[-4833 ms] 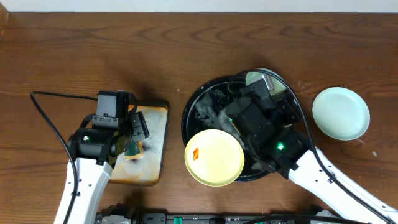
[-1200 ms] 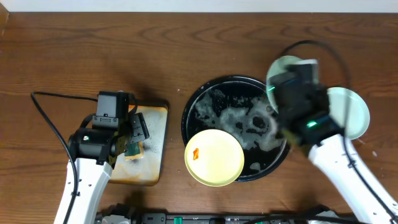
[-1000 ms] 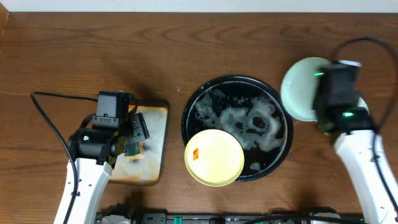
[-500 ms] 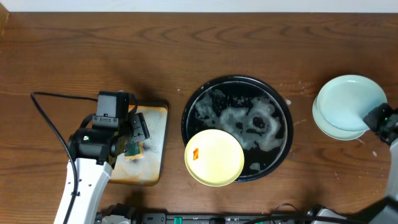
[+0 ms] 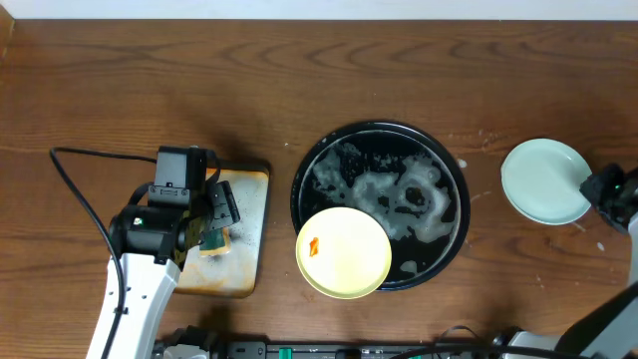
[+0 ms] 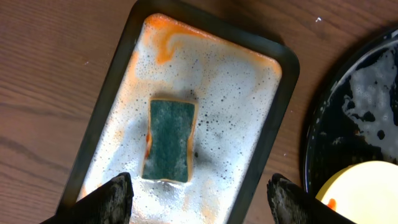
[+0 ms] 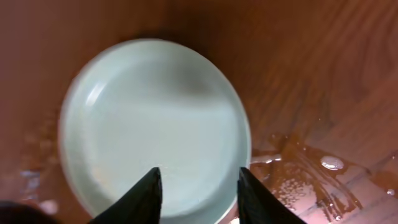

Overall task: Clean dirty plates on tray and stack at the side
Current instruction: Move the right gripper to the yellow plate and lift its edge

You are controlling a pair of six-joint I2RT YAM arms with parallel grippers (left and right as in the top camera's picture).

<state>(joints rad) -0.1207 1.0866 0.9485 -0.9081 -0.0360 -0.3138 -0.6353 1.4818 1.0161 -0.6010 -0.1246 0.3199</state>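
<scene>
Plates: yellow plate (image 5: 344, 251) and blue-green plate (image 5: 543, 181) in view, well apart.
Yellow plate: resting on the near part of the black tray (image 5: 302, 175), overhanging its near rim; small orange smear (image 5: 314, 245) on its left side; edge also visible at the lower right of the left wrist view (image 6: 364, 190).
Blue-green plate: flat on the wooden surface (image 5: 299, 70), right of the black tray and apart from it; pale and without a visible smear in the right wrist view (image 7: 155, 130); cannot tell whether a second plate lies under it.
Black tray: round, raised rim, centre of the scene; white soapy foam (image 5: 399, 194) spread over its floor.
Metal tray: rectangular metal tray (image 6: 273, 137), left of the black tray and just beside it; floor covered in suds with orange staining.
Sponge: green-topped sponge (image 6: 169, 140) lying flat near the middle of the metal tray.
Left jaws: spread wide, holding nothing, hanging above the near part of the metal tray; dark fingers (image 6: 118, 199) on either side of the sponge's near end, not touching it.
Right jaws: parted and empty, above the right edge of the blue-green plate; fingers (image 7: 149, 193) dark against the pale plate.
Surface: brown wood; water drops (image 7: 329, 163) just right of the blue-green plate; black cable (image 5: 70, 170) looping at far left.
</scene>
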